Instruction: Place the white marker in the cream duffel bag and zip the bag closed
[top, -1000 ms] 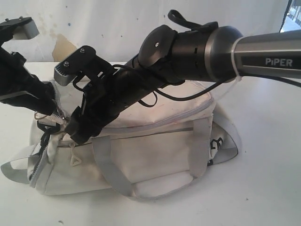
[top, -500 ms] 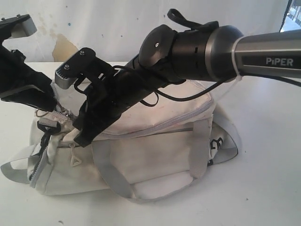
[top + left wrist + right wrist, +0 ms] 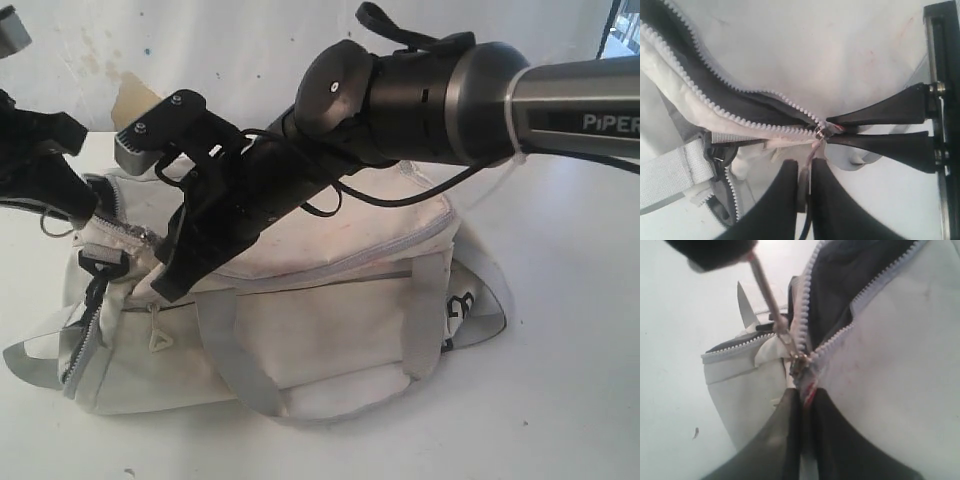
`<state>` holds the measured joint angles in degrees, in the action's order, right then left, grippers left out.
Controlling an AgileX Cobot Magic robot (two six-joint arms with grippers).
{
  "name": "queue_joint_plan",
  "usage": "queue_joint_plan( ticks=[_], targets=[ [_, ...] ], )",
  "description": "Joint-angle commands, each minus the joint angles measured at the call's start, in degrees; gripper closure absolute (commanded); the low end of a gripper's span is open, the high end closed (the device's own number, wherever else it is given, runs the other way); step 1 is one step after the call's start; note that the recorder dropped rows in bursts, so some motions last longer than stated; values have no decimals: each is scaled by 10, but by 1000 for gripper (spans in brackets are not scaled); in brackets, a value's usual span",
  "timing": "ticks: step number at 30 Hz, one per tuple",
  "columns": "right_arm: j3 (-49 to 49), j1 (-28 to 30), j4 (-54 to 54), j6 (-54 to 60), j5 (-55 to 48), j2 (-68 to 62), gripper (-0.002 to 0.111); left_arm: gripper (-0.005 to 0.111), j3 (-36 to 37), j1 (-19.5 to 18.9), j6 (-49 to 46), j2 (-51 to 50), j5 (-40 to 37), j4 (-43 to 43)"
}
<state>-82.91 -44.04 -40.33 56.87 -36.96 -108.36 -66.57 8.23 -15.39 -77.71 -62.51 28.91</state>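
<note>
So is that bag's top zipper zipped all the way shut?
No: the cream duffel bag has its zipper teeth parted, with dark lining showing between them.

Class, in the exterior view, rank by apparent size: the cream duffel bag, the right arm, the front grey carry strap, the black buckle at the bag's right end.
1. cream duffel bag and right arm: not ranked, the arm looks much nearer the camera.
2. front grey carry strap.
3. black buckle.
</note>
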Motion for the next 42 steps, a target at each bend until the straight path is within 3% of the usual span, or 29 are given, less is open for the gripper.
queue_joint_plan(
  ticks=[1,14,30,42],
  targets=[
    [3,1,31,-8,2,3,108,107,-2,-20,6,44,-3,-10],
    [3,1,56,-2,0,33,108,107,-1,-36,64,41,-1,-65],
    [3,1,155,-61,-43,42,108,107,-1,-36,123,-19,137,-135],
    [3,1,160,-63,-48,42,108,107,-16,-36,150,-82,261,-208]
  ],
)
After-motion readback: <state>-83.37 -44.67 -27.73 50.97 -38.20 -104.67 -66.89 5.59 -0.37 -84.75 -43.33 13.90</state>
